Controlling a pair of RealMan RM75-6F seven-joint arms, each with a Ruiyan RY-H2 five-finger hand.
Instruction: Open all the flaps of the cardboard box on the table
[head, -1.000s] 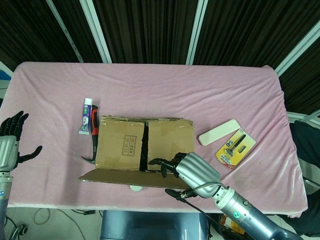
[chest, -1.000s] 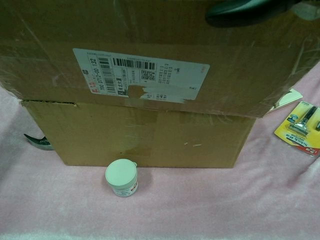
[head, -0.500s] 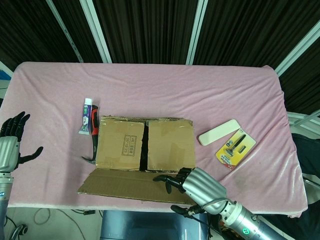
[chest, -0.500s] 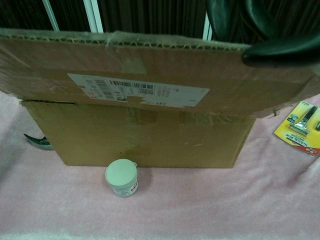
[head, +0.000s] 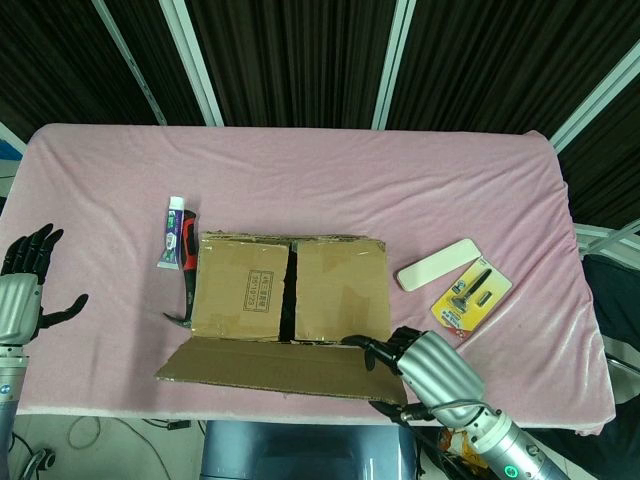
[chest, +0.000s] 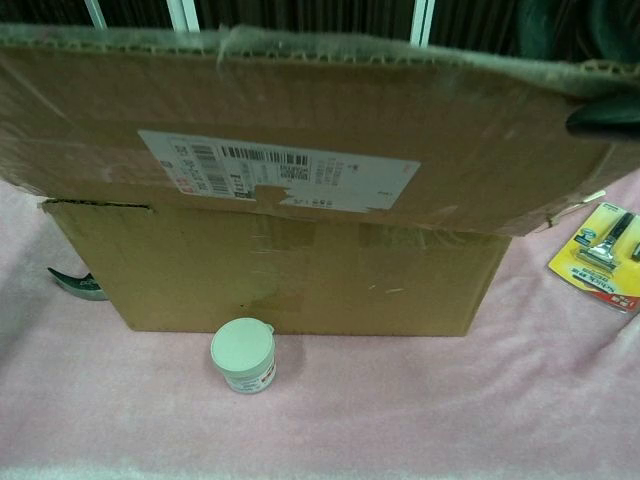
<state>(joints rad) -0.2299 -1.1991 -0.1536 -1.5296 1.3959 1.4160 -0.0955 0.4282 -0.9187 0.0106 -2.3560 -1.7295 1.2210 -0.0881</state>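
The left hand (head: 22, 290) hangs off the desk's (head: 300, 180) left edge as it did a second ago, fingers spread and holding nothing. Near it lie a glossy toothpaste tube (head: 175, 232) and a red-handled tool (head: 186, 290) half hidden by the cardboard box (head: 290, 290), which sits mid-desk on the soft pink cloth. Its near flap (head: 270, 365), stiff corrugated board with a white printed label (chest: 280, 175), now lies folded out toward the robot; the two top flaps remain closed, so much is left. The right hand (head: 425, 365) has slid rightward along that flap, fingertips on its corner, gripping nothing.
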